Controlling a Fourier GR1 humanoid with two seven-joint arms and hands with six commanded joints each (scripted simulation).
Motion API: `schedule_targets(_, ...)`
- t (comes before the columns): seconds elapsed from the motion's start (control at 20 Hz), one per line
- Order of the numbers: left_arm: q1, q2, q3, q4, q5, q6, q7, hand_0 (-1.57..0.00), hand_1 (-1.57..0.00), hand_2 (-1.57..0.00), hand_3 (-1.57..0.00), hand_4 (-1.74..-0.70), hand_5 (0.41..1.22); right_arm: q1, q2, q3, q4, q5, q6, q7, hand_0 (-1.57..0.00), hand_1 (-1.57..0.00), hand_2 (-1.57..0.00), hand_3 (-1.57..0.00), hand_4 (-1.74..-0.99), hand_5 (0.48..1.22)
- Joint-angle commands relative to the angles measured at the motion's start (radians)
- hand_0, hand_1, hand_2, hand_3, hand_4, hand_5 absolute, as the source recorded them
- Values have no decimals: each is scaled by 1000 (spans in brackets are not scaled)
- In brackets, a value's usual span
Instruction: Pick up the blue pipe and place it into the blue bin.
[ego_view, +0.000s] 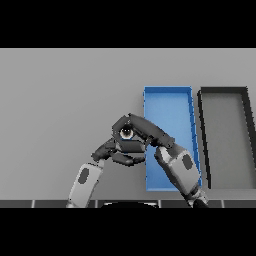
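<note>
Just left of the bin (168, 102), the right hand (145, 130) curled its fingers round the pipe (131, 146), the left hand (112, 152) bent beneath; carrying seemed underway, needing a rightward shift before release.

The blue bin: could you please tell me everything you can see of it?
The blue bin is a long, shallow, open-topped rectangular tray with thin raised walls, plastic-looking and plain blue. It lies flat on the grey table, just left of a black bin. The right hand and forearm cross it from the near right corner to the left edge.
</note>
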Motion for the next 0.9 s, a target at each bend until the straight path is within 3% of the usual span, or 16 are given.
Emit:
schedule_targets(0.0,2,-2,-2,-1,0,3,-6,-10,-9,-9,-8,-908,456,-44,-25,-13,18,-57,-39,7,-1571,-1571,-1571,-1571,-1741,1221)
schedule_targets(0.15,5,1,4,-21,16,-2,6,-5,-4,-4,-3,-906,441,-208,-144,-84,49,-234,-94,6,-1571,-1571,-1571,-1571,-1741,1221)
schedule_targets(0.2,11,6,7,-21,20,-10,13,-3,-3,-3,-3,-906,437,-254,-147,-112,56,-259,-104,-1,-1571,-1571,-1571,-1571,-1741,1221)
schedule_targets(0.3,17,7,7,-37,22,-8,29,-2,-2,-2,-1,-905,433,-330,-180,-192,88,-219,-152,-20,-1571,-1571,-1571,-1571,-1741,1221)
schedule_targets(0.35,13,4,6,-43,18,-6,56,-1,-1,-1,-1,-902,432,-370,-197,-221,111,-182,-176,-16,-1571,-1571,-1571,-1571,-1741,1221)
schedule_targets(0.45,7,17,11,-30,12,-9,43,0,0,0,0,-892,428,-421,-240,-285,164,-154,-192,7,-1571,-1571,-1571,-1571,-1741,1221)
schedule_targets(0.7,8,35,17,-22,9,-12,4,1,1,1,1,-882,411,-359,-336,-411,268,-81,-155,7,-1571,-1571,-1571,-1571,-1741,1221)
schedule_targets(0.85,-10,37,19,-21,-2,-4,11,1,1,1,1,-871,415,-280,-353,-458,303,-60,-140,8,-1571,-1571,-1571,-1571,-1741,1221)
